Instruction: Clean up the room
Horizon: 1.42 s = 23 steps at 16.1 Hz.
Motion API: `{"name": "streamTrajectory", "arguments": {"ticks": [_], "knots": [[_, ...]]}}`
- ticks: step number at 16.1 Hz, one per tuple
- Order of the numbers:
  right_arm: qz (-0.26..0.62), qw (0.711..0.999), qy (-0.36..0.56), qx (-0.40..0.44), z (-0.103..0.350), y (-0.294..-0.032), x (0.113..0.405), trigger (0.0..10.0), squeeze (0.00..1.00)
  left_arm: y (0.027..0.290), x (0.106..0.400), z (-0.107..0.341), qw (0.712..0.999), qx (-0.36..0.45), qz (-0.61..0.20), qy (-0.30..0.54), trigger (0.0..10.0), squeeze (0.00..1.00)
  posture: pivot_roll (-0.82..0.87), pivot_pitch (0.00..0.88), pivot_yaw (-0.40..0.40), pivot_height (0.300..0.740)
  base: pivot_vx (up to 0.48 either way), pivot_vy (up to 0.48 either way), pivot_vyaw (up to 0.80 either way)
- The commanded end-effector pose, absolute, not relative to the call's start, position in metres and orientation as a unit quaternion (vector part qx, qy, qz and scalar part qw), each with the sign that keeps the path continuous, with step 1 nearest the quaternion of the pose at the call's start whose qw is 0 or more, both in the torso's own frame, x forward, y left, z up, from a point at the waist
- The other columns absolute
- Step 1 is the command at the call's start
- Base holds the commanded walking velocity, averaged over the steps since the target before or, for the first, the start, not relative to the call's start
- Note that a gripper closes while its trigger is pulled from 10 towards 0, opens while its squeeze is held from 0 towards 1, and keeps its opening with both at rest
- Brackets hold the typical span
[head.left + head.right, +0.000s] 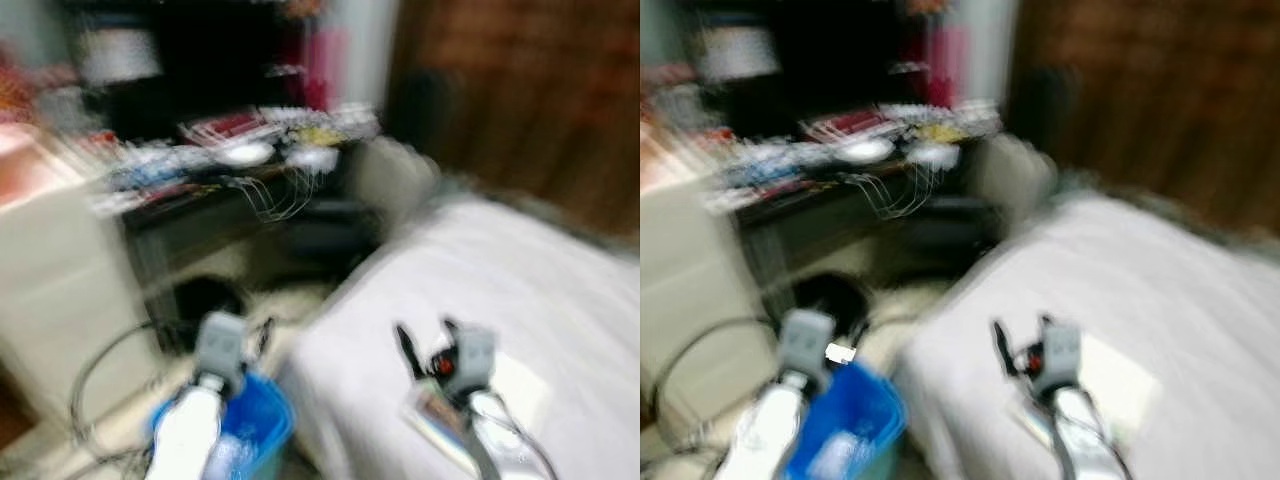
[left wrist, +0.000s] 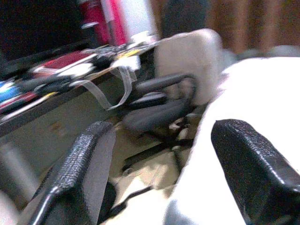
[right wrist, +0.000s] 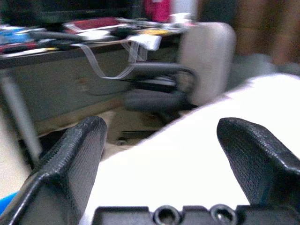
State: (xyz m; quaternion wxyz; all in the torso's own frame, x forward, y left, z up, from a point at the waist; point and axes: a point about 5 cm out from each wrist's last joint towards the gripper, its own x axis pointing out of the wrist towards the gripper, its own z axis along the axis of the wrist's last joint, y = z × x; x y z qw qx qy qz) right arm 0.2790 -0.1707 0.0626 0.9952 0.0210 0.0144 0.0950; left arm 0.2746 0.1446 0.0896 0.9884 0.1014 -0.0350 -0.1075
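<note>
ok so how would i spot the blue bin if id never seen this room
Start at the big white bed on the robot's right, then drop to the floor off its near left corner, in front of the cluttered dark desk. The blue bin sits there, beside the left arm. It is the only bright blue thing on the floor, among black cables.

One bed with a white cover (image 1: 520, 290), one grey padded office chair (image 3: 206, 61) and one blue plastic bin (image 1: 250, 425) can be counted. One dark cluttered surface (image 1: 200, 190) carries blurred items too smeared to count. Two end effectors show, left (image 2: 159, 154) and right (image 3: 164, 150), each with two black fingers spread apart.
</note>
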Motion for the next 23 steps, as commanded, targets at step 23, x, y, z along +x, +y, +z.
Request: {"name": "streamTrajectory", "arguments": {"ticks": [23], "knots": [[0.099,0.993,0.001,0.060,0.068,-0.175,0.263,10.0,0.00,0.175,0.250,0.080,0.997,0.059,-0.049,-0.022,10.0,0.00,0.06,0.000,-0.048,0.740,0.000,0.083,-0.45]]}}
